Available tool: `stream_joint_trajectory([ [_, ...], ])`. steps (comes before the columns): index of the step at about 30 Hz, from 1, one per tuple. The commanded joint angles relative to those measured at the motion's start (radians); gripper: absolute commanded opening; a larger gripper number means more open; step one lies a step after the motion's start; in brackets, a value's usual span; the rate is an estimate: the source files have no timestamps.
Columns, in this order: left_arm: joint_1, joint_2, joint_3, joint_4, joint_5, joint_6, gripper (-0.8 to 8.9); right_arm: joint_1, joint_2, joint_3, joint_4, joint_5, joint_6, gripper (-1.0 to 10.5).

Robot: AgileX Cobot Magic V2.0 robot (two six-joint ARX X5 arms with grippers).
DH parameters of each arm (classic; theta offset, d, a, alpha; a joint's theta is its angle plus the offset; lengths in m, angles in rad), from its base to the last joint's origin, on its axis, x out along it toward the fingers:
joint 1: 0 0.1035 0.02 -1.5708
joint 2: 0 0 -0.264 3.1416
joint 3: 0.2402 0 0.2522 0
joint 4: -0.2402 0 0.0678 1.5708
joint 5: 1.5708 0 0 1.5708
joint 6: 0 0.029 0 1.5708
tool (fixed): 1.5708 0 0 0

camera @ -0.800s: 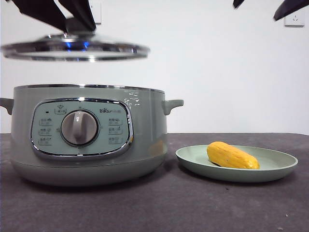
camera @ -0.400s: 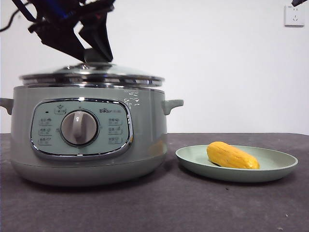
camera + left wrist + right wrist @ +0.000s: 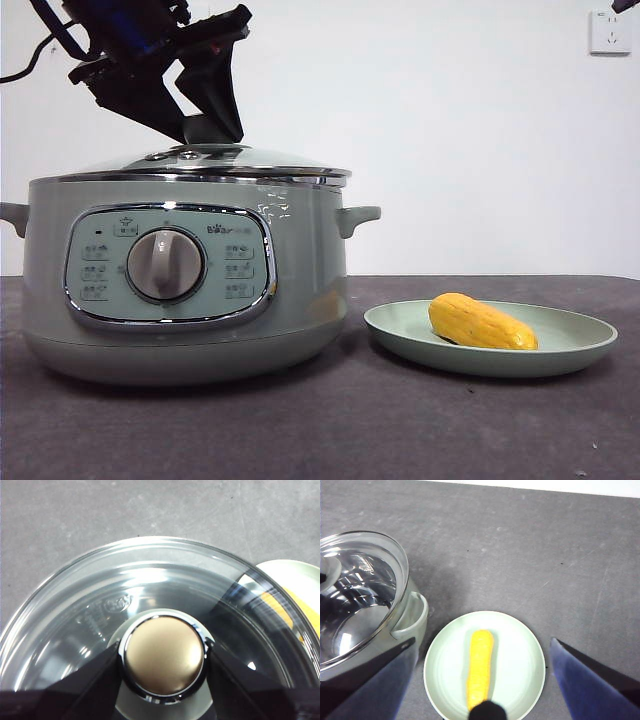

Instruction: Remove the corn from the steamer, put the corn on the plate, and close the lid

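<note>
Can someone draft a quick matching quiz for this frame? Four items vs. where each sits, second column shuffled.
Column 1:
1. corn
2. lid
3. left gripper
4. plate

Column 2:
A. seated on the rim of the steamer
B. on the table beside the steamer
C. lying on the plate
D. clamped on the lid's knob

Pairs: 1-C, 2-A, 3-D, 4-B

The right gripper hangs open high above the plate.
</note>
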Motion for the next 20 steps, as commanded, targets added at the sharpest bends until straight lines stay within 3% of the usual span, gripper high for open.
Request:
stream_joint_trajectory([
  [1,-0.006,0.01,-0.006,-0.037,-0.008,0.017,-0.12,0.0,-0.002,-0.004,0.006,0.003,0.01,4.4],
  [20,-0.006,-0.032,-0.004,-0.098,-0.004,0.017,0.04,0.0,-0.002,-0.004,0.017,0.003,0.01,4.4],
])
